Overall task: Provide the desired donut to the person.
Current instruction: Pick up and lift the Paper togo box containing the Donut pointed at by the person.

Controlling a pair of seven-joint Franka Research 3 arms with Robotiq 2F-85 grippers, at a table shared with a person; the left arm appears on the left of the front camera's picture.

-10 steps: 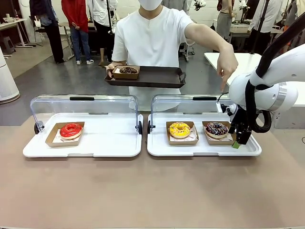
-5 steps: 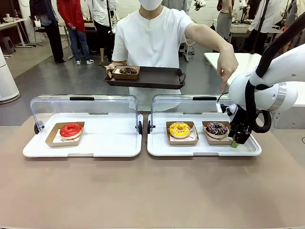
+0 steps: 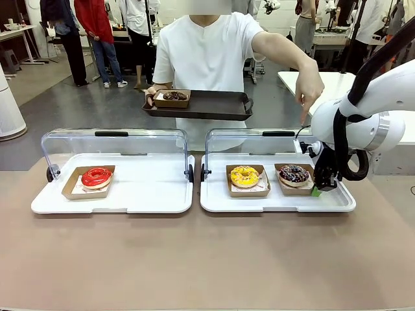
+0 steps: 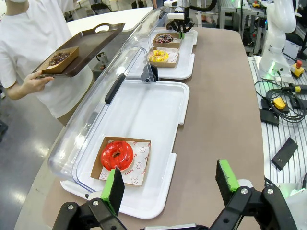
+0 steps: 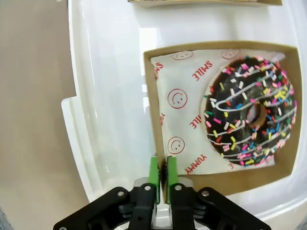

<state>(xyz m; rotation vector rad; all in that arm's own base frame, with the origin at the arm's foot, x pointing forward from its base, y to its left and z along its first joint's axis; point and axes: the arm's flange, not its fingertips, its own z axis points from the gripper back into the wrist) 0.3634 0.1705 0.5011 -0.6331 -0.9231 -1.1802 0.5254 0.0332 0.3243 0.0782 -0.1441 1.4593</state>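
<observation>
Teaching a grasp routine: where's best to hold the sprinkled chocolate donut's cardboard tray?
Take the cardboard tray by its thin upright wall, from above, on the side away from the sprinkled donut: the bare liner there leaves finger room. The right end effector pinches there.

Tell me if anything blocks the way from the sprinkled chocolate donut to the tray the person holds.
Yes: the raised clear lid stands between the sprinkled donut and the dark tray, and the person's pointing hand hangs above that lid. The right hand pinches the edge of the donut's box.

Sprinkled chocolate donut [image 5: 249, 115] in cardboard box [image 5: 291, 158]; person [image 3: 207, 58] pointing.
</observation>
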